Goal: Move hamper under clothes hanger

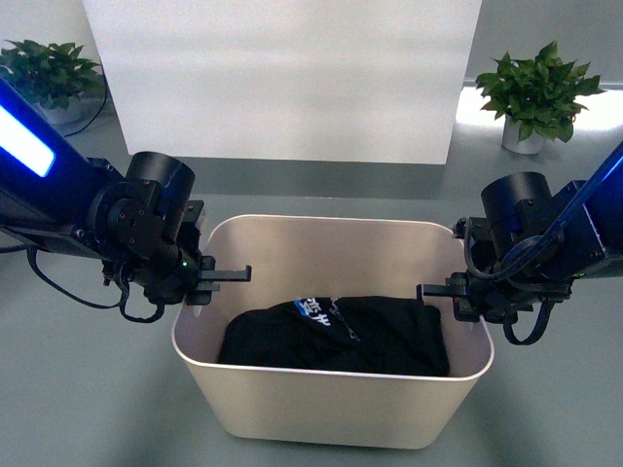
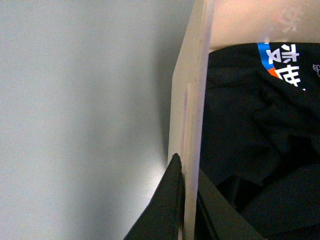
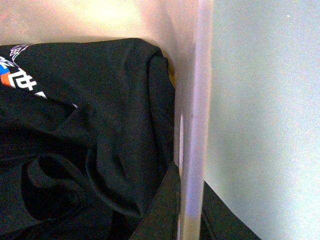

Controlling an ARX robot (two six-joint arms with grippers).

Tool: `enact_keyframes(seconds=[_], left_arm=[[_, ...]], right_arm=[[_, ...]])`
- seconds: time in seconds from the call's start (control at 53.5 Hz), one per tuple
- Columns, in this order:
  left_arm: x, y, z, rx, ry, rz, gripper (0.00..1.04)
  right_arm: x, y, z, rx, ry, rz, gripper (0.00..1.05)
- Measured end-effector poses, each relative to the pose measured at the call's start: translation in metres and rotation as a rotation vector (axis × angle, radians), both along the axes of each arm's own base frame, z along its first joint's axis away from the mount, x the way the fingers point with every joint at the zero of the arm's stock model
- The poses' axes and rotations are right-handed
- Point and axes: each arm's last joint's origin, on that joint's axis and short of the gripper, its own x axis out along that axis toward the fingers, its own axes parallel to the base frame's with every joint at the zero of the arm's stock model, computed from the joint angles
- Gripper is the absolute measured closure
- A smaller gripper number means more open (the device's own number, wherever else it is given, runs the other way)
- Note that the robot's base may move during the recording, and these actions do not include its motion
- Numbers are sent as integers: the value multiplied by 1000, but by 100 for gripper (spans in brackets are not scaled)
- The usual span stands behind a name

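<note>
The left gripper is pinching one end wall of the hamper. In its wrist view one dark finger is pressing the outer face while its mate is sitting just inside the rim, with the thin beige wall between them. The right gripper is doing the same at the opposite end, with one finger inside against the wall and the other outside it. Neither pair of jaws is showing any gap to the plastic.

Between the two pairs of jaws the hamper is sitting upright on the grey floor. Inward of the jaws a black garment is lying crumpled low in the bin, with white and blue lettering facing up. It is sitting well below the rim, so the fingers are closing on bare wall, not cloth.

Gripping both ends at once looks deliberate — a bin this wide would probably twist or tip if held from one side, and matched holds should let both arms move it level.

Outward past the jaws there is only floor. Beyond the hamper a white panel is standing, with a potted plant out past the right jaws and a second plant out past the left.

The clothes hanger is not showing in any view, so I cannot tell how far the hamper is from it — the move looks not yet done.
</note>
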Motion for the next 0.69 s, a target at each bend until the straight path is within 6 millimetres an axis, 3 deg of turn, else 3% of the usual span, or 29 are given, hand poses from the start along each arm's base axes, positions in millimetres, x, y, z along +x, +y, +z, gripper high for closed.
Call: enact_keyframes(seconds=[0.691], left_arm=[[0, 0, 0, 1, 0, 0, 101]], right_arm=[[0, -2, 0, 1, 0, -2, 100]])
